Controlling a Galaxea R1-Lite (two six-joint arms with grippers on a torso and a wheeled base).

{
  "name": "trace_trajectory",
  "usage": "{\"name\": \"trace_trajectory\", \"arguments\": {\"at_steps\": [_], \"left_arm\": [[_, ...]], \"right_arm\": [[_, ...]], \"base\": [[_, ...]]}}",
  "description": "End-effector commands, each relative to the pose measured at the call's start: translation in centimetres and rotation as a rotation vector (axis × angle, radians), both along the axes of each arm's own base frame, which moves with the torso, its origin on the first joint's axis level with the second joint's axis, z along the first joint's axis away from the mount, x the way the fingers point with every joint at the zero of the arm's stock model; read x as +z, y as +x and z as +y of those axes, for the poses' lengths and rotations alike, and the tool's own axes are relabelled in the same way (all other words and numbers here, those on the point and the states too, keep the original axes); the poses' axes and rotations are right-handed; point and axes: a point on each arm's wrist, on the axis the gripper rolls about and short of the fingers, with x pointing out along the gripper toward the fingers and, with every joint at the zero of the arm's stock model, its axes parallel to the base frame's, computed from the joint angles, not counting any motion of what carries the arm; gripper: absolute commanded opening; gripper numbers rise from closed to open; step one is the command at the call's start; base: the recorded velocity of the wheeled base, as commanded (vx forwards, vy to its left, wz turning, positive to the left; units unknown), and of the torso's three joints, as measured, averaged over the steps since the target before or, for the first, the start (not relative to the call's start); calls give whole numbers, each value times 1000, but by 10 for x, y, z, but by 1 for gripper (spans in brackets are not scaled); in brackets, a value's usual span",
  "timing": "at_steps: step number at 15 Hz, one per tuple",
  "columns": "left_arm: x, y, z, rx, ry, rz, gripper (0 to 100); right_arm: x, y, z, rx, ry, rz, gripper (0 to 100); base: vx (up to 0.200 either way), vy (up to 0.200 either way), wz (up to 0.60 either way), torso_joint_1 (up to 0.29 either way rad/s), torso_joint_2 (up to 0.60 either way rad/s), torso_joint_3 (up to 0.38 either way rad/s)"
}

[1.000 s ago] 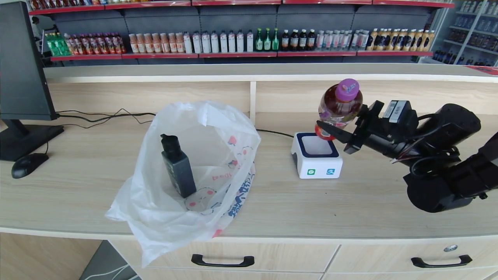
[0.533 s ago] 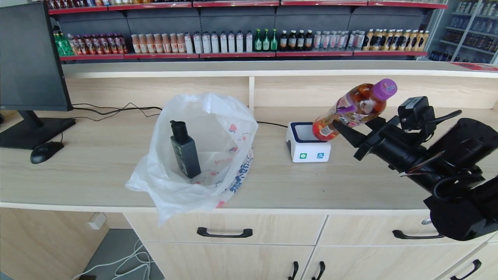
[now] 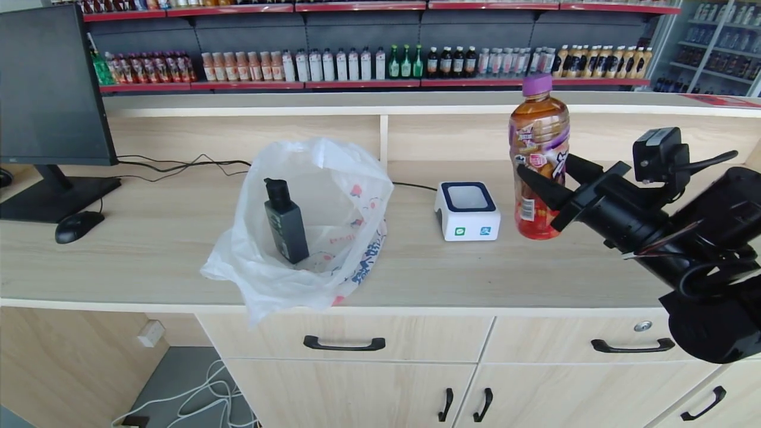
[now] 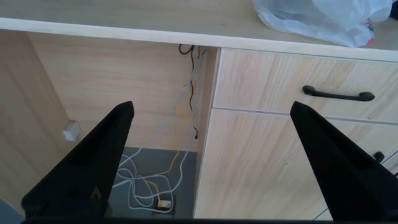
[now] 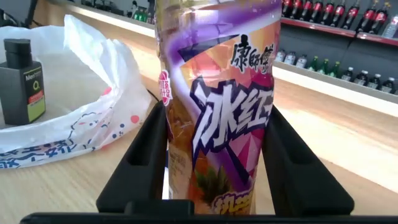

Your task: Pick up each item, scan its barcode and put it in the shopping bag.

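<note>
My right gripper [image 3: 553,184] is shut on a tea bottle [image 3: 537,154] with a purple cap, held upright just right of the white scanner [image 3: 467,211] on the counter. In the right wrist view the bottle [image 5: 217,112] stands between the fingers [image 5: 146,155]. A clear shopping bag [image 3: 309,220] lies open left of the scanner, with a dark pump bottle [image 3: 285,221] standing inside; the bag [image 5: 68,106] and the dark bottle [image 5: 22,81] also appear beyond the tea bottle. My left gripper [image 4: 208,162] hangs open just above counter height, facing the cabinet front.
A monitor [image 3: 50,101] and mouse [image 3: 77,226] sit at the counter's left end with cables [image 3: 178,166] trailing behind. A raised back ledge [image 3: 380,110] runs along the counter. Shelves of drinks [image 3: 368,62] stand beyond. Drawers with black handles [image 3: 343,343] are below.
The tea bottle went from tilted over the scanner to upright, to the scanner's right. The head camera has pulled back, showing more of the cabinet front.
</note>
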Motion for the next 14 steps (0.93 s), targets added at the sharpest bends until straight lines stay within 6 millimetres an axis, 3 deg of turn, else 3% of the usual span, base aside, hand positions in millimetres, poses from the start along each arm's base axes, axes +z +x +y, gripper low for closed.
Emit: {"name": "trace_trajectory", "arguments": {"at_steps": [1,9,14], "left_arm": [[0,0,0,0,0,1,100],[0,0,0,-1,0,1,100],[0,0,0,0,0,1,100]], "right_arm": [[6,-5,-1,1,8,-16,0],[9,-4,-1,-43,42,-14,0],[9,-5,2,-33,41,-15,0]], "base": [[0,0,0,0,0,0],[0,0,0,0,0,0],[0,200,0,2,2,5]]}}
